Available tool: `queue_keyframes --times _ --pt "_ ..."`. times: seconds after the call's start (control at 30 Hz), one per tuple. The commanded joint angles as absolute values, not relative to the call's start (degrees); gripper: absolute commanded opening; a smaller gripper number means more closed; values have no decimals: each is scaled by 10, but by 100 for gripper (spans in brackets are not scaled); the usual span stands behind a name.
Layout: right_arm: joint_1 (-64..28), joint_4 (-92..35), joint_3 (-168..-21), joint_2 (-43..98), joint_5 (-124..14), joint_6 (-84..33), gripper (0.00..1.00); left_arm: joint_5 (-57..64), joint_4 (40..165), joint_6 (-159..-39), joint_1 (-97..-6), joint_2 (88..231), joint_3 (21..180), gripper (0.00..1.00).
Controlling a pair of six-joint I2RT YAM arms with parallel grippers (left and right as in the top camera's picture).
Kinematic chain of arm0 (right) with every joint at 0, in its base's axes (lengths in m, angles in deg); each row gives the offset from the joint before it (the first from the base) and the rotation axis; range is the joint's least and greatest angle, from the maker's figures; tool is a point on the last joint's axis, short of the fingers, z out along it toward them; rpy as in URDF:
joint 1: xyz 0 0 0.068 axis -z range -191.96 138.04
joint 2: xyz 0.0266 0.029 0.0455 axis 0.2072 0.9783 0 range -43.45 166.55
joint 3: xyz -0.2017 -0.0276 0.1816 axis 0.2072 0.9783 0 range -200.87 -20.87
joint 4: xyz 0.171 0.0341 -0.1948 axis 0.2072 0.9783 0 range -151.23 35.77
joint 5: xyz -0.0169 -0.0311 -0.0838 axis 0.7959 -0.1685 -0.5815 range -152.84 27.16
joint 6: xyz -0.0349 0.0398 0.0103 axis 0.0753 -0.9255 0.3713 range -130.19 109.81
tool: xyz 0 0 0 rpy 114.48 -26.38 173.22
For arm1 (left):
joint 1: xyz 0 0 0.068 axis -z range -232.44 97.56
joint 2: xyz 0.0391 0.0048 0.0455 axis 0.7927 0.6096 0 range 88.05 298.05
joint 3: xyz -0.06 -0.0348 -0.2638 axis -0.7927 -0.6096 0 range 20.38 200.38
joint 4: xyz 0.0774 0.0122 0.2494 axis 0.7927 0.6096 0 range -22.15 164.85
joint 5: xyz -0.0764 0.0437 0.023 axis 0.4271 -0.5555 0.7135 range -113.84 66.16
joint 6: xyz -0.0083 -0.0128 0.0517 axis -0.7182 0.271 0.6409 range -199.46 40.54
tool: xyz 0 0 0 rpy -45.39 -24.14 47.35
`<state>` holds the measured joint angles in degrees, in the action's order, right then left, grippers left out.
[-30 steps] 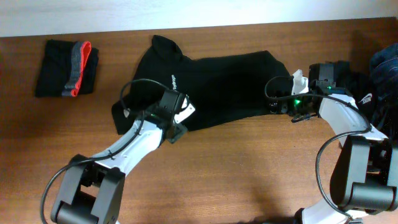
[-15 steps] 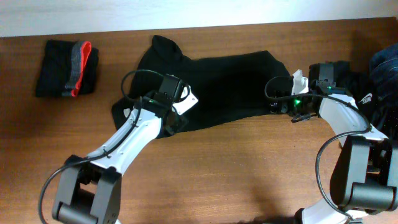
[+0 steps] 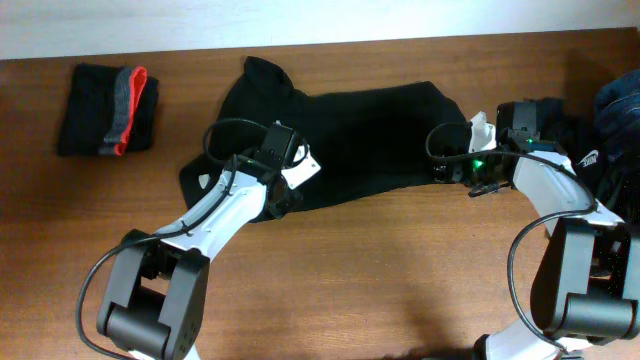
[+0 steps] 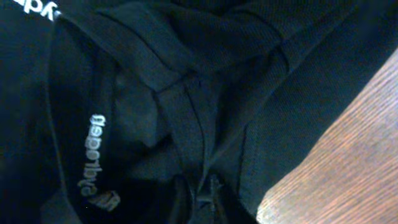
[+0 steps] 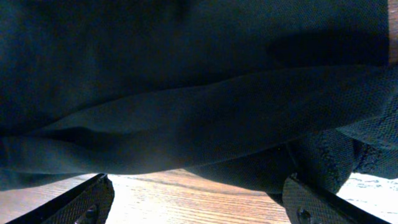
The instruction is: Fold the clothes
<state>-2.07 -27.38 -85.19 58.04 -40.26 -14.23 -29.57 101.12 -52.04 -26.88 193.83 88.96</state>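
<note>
The clothes' large black shirt (image 3: 370, 135) lies spread across the middle of the table. My left gripper (image 3: 281, 196) is at the shirt's lower left edge. In the left wrist view the gripper (image 4: 200, 198) is shut on a raised fold of the black fabric (image 4: 186, 118), with white logo lettering (image 4: 93, 155) just to its left. My right gripper (image 3: 446, 172) sits at the shirt's right edge. It stands open (image 5: 199, 205) over bare wood, with the shirt's hem (image 5: 205, 106) just ahead of its fingertips and nothing between them.
A folded black garment with a grey-red band (image 3: 108, 110) lies at the back left. A pile of dark and blue clothes (image 3: 615, 110) sits at the right edge. Bare brown table (image 3: 400, 270) runs along the front.
My left gripper has shifted a little further onto the shirt's edge and shut on a fold of it. The right arm has not moved.
</note>
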Motion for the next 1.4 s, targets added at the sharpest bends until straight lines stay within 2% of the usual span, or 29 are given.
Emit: queue_keyframes --times 0.0,0.07,0.13,0.17,0.33,0.43,0.77,1.07,1.37 --pt "-26 -275 -860 580 -395 -136 92 -287 1007 -515 -271 1945 891 13" --pt "-26 -275 -860 580 -395 -136 92 -287 1006 -515 -271 1946 891 15" --pt "-26 -275 -860 580 -395 -136 92 -287 1007 -515 -271 1946 891 36" --pt "-26 -275 -860 580 -395 -136 92 -287 1007 -515 -271 1946 891 43" --pt "-26 -274 -860 580 -395 -136 92 -274 1007 -515 -271 1949 890 45" --pt "-26 -273 -860 580 -395 -136 92 -264 1007 -515 -271 1962 890 40" --pt "-26 -274 -860 580 -395 -136 92 -297 1000 -513 -272 1983 898 1" --pt "-26 -274 -860 580 -395 -136 92 -329 1026 -513 -275 1962 971 1" --pt "-26 -273 -860 580 -395 -136 92 -328 995 -513 -307 1963 985 1"
